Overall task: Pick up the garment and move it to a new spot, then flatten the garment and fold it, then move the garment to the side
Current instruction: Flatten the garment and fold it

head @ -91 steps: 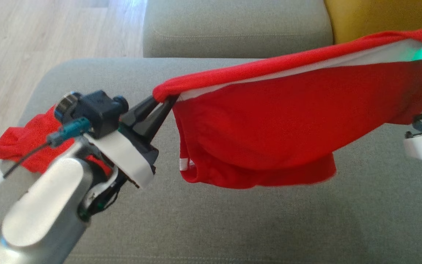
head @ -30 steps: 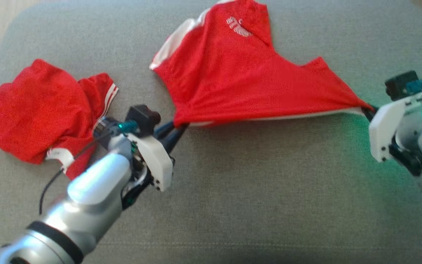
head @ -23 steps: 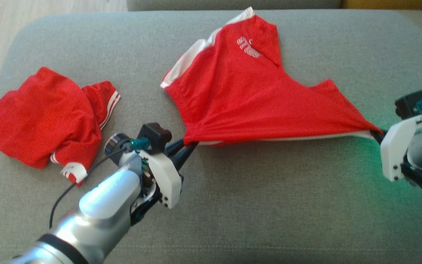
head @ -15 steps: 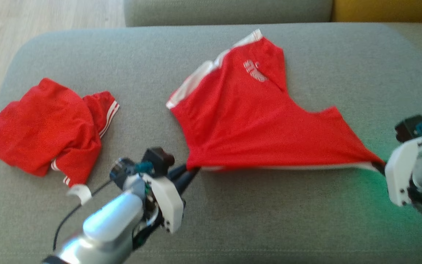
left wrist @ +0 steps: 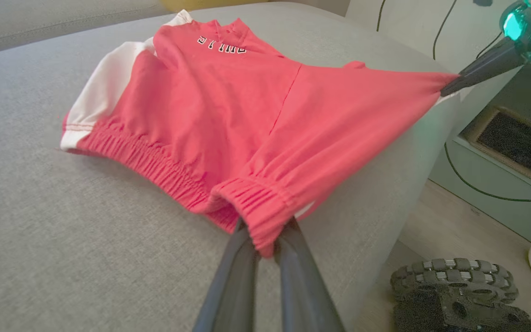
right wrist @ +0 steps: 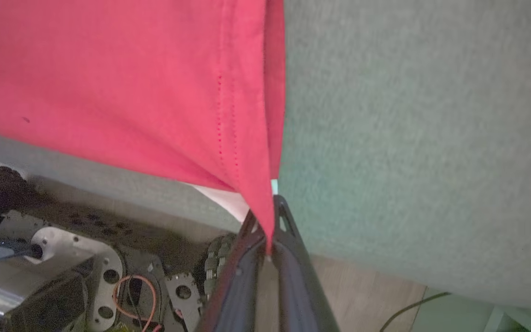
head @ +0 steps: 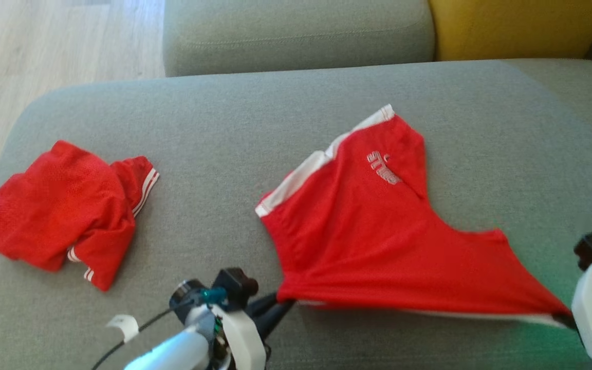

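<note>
Tension runs along the near edge of the red garment (head: 378,241), a pair of shorts lying spread on the grey seat cushion (head: 224,123), right of the middle in the head view. The left pincer (head: 281,307) is clamped on the left near corner. In the left wrist view its two dark fingers (left wrist: 233,276) pinch a fold of the gathered elastic waistband (left wrist: 155,166). The right pincer (head: 563,319) is closed tight on the opposite near corner, at the cushion's front right edge, where the cloth draws to a point between its fingers. A white side stripe (head: 316,169) runs along the far left edge, and pale lettering (head: 383,167) sits near the far tip. A second red garment (head: 59,205) lies crumpled at the cushion's left end, well apart. Behind are a yellow cushion (head: 506,25) and a wooden floor (head: 44,46).
</note>
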Controlling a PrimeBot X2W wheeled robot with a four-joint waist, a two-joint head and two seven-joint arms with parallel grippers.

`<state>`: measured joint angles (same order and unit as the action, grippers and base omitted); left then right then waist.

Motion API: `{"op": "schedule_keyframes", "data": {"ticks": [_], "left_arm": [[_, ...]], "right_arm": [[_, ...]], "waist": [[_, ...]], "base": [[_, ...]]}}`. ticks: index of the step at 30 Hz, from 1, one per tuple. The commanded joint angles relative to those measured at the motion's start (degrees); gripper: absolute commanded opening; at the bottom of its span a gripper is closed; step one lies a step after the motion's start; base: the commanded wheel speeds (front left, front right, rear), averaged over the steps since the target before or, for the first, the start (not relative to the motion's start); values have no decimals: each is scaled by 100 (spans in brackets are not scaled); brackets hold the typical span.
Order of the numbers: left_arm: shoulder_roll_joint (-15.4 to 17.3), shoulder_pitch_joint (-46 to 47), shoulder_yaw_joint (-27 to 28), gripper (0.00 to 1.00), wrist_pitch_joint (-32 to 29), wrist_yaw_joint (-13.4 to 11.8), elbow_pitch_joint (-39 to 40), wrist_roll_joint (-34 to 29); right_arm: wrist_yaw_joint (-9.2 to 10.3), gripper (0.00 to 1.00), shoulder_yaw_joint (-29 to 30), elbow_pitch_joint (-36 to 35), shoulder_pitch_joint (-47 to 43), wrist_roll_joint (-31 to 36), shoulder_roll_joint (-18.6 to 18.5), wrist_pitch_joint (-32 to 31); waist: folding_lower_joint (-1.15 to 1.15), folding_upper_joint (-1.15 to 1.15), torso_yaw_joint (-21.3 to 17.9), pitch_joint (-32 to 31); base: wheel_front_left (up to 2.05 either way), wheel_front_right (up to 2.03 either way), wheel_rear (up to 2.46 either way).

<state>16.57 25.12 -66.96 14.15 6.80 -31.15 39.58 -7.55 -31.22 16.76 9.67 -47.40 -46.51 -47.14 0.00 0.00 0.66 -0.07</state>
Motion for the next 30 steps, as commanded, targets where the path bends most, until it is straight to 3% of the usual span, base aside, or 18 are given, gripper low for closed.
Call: {"op": "schedule_keyframes", "data": {"ticks": [1,6,16,24,30], "left_arm": [[315,161,211,0,12,-85,81,41],[460,16,175,0,-93,-171,461,84],[608,223,397,0,-132,-332,991,197],[488,581,508,0,-159,-312,1192,225],[195,957,511,0,-131,-197,1080,210]], "right_arm": [[6,0,179,-66,-90,19,-499,-109],[6,0,774,-581,-460,124,-465,-329],[6,0,1566,-1481,-20,815,202,56],[6,0,1571,-1353,1113,1263,444,191],[6,0,1182,-857,2129,1739,398,452]], "waist": [[0,0,-20,-8],[0,0,-35,32],[0,0,249,239],[0,0,683,680],[0,0,1045,1157]], "base": [[0,0,0],[0,0,0],[0,0,0],[0,0,0],[0,0,0]]}}
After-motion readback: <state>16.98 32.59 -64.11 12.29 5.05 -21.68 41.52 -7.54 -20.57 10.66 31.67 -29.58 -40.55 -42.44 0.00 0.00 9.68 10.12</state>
